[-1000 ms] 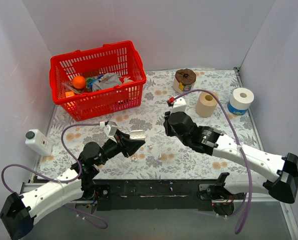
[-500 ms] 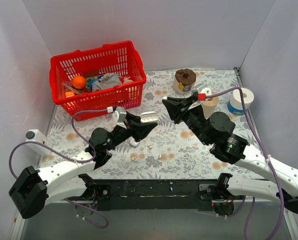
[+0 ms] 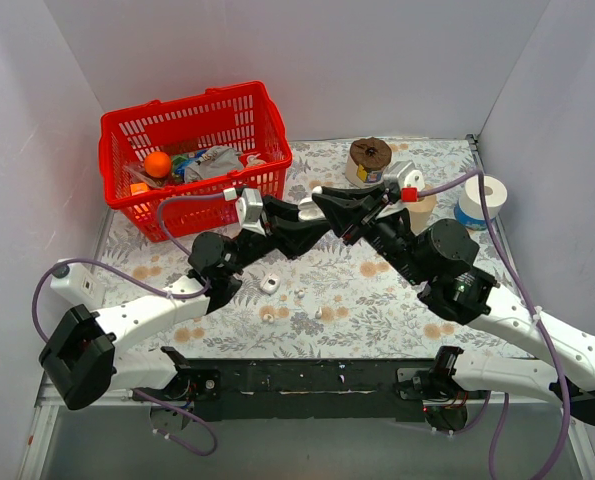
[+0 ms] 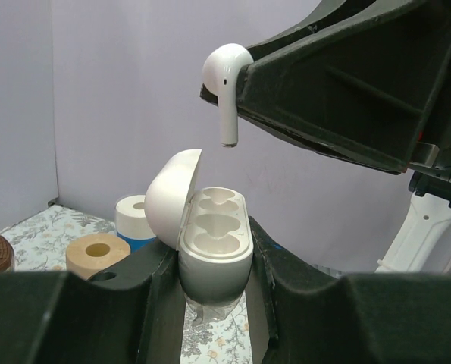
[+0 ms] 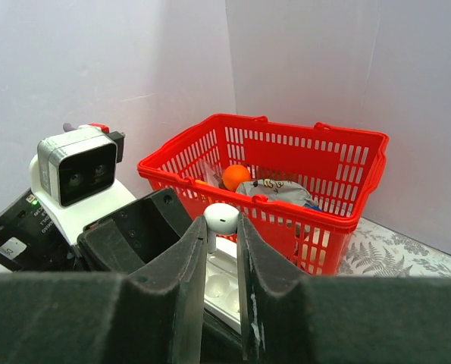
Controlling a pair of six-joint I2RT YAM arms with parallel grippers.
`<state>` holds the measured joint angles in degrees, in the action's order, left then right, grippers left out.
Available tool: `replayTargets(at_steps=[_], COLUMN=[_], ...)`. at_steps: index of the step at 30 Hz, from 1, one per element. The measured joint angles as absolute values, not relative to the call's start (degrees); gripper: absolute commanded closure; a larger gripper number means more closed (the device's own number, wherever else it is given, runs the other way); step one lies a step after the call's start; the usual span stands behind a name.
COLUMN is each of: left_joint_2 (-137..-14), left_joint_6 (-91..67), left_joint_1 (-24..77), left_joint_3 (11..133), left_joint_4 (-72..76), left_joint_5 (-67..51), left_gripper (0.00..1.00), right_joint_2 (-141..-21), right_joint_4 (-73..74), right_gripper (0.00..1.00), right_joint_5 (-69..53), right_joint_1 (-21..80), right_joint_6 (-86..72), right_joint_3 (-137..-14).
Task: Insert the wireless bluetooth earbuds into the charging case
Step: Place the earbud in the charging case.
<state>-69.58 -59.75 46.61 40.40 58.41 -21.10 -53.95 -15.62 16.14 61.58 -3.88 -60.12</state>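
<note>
1. From above, both my arms stretch forward and meet over the flowered tablecloth (image 3: 377, 300), just in front of the red basket (image 3: 192, 160). My left gripper (image 3: 302, 233) and my right gripper (image 3: 327, 205) are almost tip to tip, the right one slightly farther back. The earbud and case are too small to make out here.
2. On my left wrist view, my left fingers (image 4: 145, 296) are narrowed on the sides of the charging case (image 4: 214, 246). It is held upright with its lid (image 4: 170, 199) swung open. The earbud (image 4: 227, 76) hangs just above the wells without touching, its stem pointing straight down.
3. On my right wrist view, my right fingers (image 5: 183, 288) are nearly together, pinching the earbud (image 5: 221, 218) by its head. The case (image 5: 223, 292) lies directly beneath. I judge the next move is a short, straight drop along the stem's axis into a well.
</note>
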Motion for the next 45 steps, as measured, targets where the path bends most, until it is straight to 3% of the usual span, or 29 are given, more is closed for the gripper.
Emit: replayTargets(at_steps=[45], left_joint_2=[-70.96], left_joint_6=[-57.36], left_joint_1=[46.61], left_joint_3=[44.75], left_joint_4=[52.64], left_joint_5=[-19.05], left_gripper=[1.0], right_joint_2=[-54.78], right_joint_4=[-16.53], right_gripper=[0.99], right_joint_5=[15.42], right_joint_1=[61.63], right_joint_6=[-2.33], right_joint_3=[-58.26])
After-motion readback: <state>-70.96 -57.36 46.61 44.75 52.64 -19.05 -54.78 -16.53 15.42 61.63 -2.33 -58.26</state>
